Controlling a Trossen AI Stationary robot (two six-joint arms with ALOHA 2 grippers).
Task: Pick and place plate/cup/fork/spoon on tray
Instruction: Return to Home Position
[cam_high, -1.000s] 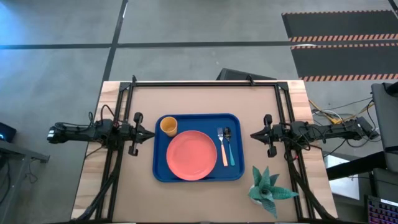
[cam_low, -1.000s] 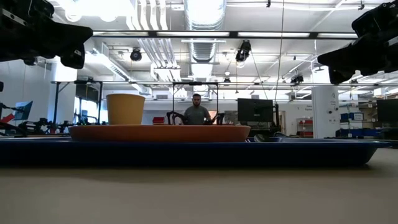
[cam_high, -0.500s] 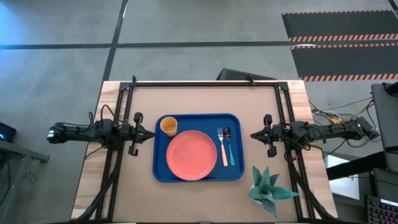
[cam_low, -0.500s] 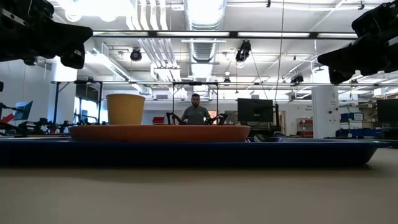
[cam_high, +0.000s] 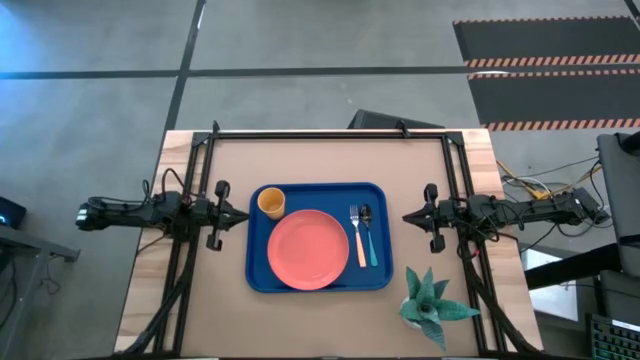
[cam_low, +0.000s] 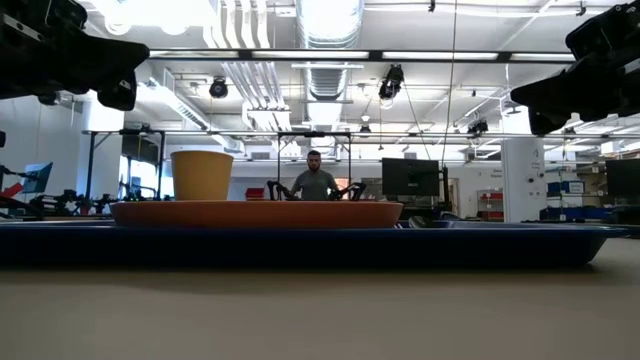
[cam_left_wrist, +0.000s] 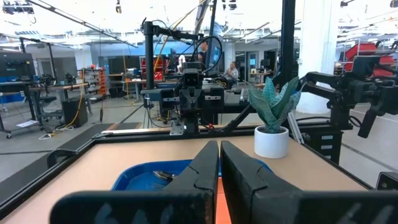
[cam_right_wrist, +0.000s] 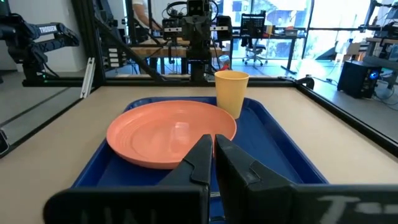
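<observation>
Left pincer (cam_high: 244, 217) sits pinched shut with nothing in it, just off the left edge of the tray (cam_high: 380, 192) in the overhead shot; right pincer (cam_high: 406, 217) mirrors it off the tray's right edge, also squeezed narrow and empty; tray's mid-frame on the tabletop (cam_high: 320, 160); plate (cam_high: 307, 250) fills its lower middle, cup (cam_high: 271, 203) upper left corner, fork (cam_high: 356, 236) and spoon (cam_high: 369, 236) side by side on the right, fork nearer the plate

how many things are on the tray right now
4: the cup in the tray's upper left corner in the high view, the plate in the middle, the fork and spoon side by side right of it. None look hidden.
</observation>
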